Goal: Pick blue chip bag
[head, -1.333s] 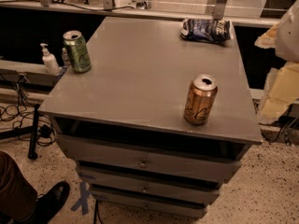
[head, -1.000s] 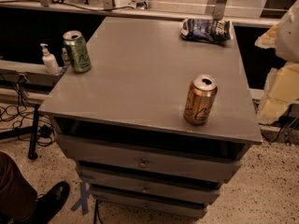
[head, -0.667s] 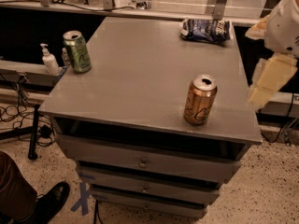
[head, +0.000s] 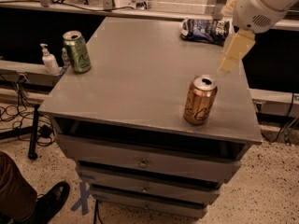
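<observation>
The blue chip bag (head: 204, 31) lies flat at the far right corner of the grey cabinet top (head: 140, 73). It is dark blue, crinkled, with white markings. My gripper (head: 235, 51) hangs from the white arm (head: 259, 3) at the upper right. It is above the right edge of the top, just right of and nearer than the bag, and not touching it. It holds nothing that I can see.
A gold can (head: 200, 100) stands upright near the front right of the top. A green can (head: 77, 51) stands at the left edge. A sanitizer bottle (head: 48, 59) sits on a ledge to the left. A person's shoe (head: 49, 202) is at the bottom left. Drawers are below.
The arm and gripper have moved left and farther back from beside the cabinet's right edge to over its far right part, closer to the bag. Cans and bag have not moved.
</observation>
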Controlling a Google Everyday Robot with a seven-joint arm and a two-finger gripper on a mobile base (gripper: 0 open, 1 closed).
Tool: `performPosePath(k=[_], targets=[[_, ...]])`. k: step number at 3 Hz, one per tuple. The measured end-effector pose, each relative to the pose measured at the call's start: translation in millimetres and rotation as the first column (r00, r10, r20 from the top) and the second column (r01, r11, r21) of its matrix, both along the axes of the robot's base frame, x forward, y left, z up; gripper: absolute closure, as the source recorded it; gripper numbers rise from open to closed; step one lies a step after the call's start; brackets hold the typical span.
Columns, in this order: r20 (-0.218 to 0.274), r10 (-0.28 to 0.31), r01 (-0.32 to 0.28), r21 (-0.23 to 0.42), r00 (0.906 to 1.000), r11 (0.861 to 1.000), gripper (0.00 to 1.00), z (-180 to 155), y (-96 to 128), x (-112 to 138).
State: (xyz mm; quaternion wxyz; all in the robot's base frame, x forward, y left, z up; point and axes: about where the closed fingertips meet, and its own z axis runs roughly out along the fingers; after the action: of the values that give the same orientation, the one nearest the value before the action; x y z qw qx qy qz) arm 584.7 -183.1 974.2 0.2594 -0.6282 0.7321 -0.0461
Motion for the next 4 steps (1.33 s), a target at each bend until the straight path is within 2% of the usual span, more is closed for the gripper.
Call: performPosePath(k=[1,2,3,4], targets=[[0.045,-0.008,0.006,0.034,0.999,0.999,0.0,-2.8,5.4,49.7],[0.085,-0.068,0.057,0.125,0.9941,0.991,0.0,-8.0,-2.2,91.0],[0.129,-0.152,0.117,0.248,0.9799,0.962,0.0,-12.3,-17.5,120.4],[0.128,-0.152,0.117,0.247,0.9801,0.962,0.0,-12.6,-17.3,120.3]])
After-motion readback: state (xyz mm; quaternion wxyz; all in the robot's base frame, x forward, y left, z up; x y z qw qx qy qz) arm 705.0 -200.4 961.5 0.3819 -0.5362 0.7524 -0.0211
